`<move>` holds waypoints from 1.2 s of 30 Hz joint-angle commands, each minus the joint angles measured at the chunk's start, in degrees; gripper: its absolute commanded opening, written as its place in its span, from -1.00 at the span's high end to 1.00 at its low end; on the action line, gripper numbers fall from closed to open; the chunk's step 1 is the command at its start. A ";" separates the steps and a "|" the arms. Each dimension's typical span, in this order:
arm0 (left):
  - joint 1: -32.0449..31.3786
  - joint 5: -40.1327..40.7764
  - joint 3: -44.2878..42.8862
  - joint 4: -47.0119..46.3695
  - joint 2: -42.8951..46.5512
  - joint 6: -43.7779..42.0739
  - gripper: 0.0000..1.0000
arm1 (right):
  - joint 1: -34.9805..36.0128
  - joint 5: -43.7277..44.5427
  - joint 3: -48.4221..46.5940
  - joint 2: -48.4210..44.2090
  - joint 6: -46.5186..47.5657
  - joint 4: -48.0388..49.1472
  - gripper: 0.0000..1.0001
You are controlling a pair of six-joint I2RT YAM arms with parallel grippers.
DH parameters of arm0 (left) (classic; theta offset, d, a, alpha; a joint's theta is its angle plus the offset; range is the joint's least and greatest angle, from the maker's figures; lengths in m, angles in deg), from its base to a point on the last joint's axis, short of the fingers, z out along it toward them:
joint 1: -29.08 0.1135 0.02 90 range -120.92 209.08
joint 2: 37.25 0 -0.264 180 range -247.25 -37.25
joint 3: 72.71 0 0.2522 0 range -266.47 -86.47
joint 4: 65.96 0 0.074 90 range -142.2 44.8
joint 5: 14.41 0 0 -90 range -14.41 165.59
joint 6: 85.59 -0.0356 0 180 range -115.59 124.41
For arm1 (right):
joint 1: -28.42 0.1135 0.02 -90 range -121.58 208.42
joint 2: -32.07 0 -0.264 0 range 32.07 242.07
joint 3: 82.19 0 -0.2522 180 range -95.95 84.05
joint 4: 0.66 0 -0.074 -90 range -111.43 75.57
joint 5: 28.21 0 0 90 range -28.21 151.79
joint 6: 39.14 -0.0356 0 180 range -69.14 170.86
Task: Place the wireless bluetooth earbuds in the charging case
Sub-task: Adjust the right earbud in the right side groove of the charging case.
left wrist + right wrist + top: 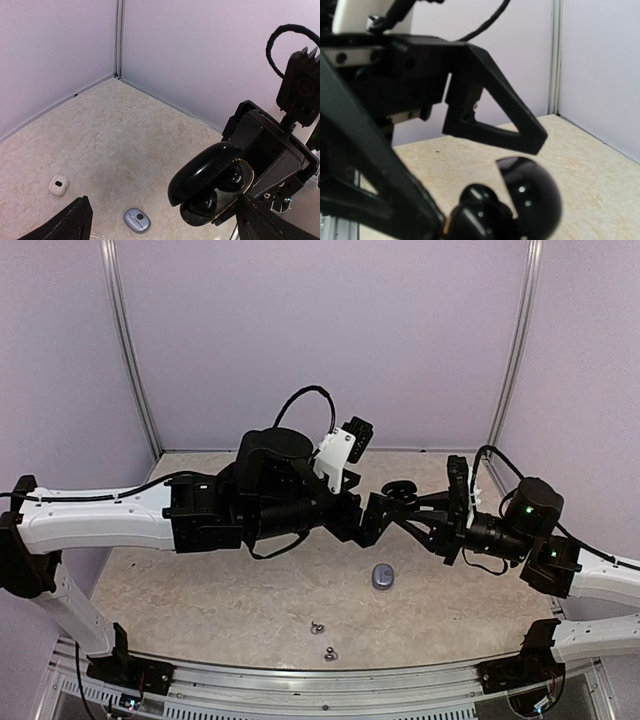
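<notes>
A black charging case [212, 182] hangs open above the table, its glossy lid [207, 167] tilted up. My right gripper [415, 508] is shut on its base. Two black earbuds [206, 204] sit in its wells. In the right wrist view the same case [520, 197] fills the bottom, blurred and close. My left gripper [368, 522] stands open right beside the case, its fingers [75, 220] spread wide with nothing between them. One left finger [495, 117] hangs just above the case. Two small silvery-grey earbuds [317, 628] lie loose near the table's front edge.
A silver-blue oval case [383, 576] lies shut on the table below the grippers, also in the left wrist view [137, 220]. A small white case [58, 185] rests further left. Purple walls close the table at the back and sides.
</notes>
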 commanded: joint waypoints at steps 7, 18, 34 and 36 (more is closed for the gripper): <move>2.56 -6.57 7.11 -5.17 8.42 -5.19 -0.98 | 0.51 -6.39 1.72 -2.17 -0.65 6.67 1.00; 3.65 -24.19 15.56 -10.49 14.41 -15.47 -0.98 | 0.52 -16.90 0.37 0.03 -3.77 9.03 1.00; -1.02 -30.68 11.35 -10.44 9.06 -20.89 -0.89 | 0.59 -20.05 -2.75 4.00 -7.83 9.67 1.00; -1.92 -30.87 11.36 -10.32 9.34 -21.81 -0.85 | 0.61 -19.44 -3.12 4.01 -7.89 9.00 1.00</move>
